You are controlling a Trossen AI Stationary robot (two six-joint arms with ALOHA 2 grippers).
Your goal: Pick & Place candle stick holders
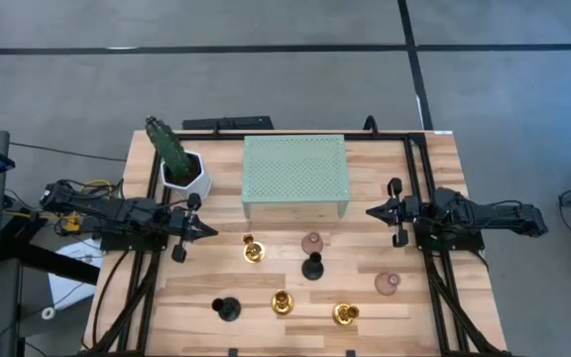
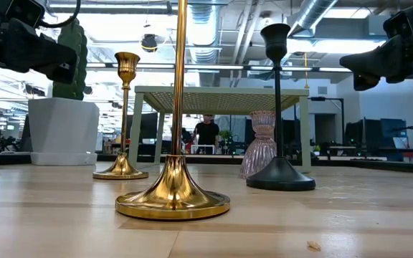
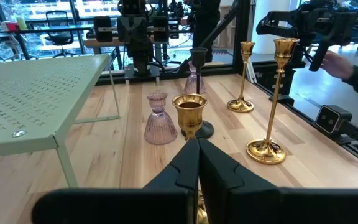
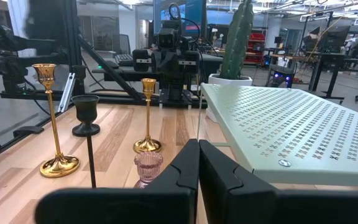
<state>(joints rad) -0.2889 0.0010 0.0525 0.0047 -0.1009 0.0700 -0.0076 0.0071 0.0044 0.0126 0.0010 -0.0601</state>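
nothing moved yet by the look of it: candle stick holders (image 1: 312, 267) stood loose across the lower middle of the high view, seven counted, gold, black and pinkish-mauve, none lifted, none on the pale green stand (image 1: 294, 177) at upper centre. all still left to do, judging by that. left gripper (image 1: 210, 232) hung at centre left, pinched closed on nothing, tip aimed at the nearest gold one. right gripper (image 1: 372, 211) waited at centre right, likewise clenched empty, pointing inward
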